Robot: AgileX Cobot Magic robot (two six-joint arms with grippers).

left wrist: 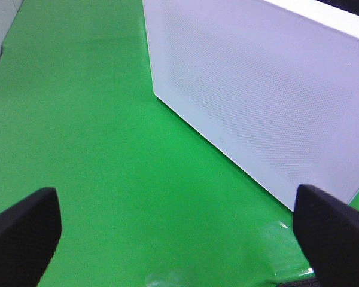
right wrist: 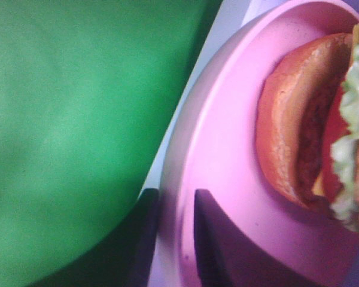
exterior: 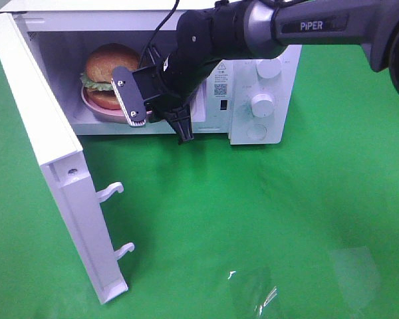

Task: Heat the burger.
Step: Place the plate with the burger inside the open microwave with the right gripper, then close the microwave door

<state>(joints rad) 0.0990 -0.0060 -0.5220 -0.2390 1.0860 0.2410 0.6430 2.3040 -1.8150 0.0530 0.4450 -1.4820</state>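
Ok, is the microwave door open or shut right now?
Open: the door swings out wide, and the burger on its pink plate shows inside the microwave.

bright green cloth [exterior: 206, 212] over the surface, shiny glare patch [exterior: 263, 299]

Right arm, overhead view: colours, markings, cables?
Right arm: glossy black and dark grey rounded casing, white PIPER lettering, thin black cable along it. Right claw: black fingers, one with a pale ribbed pad and two screws. Left claw: plain black fingers.
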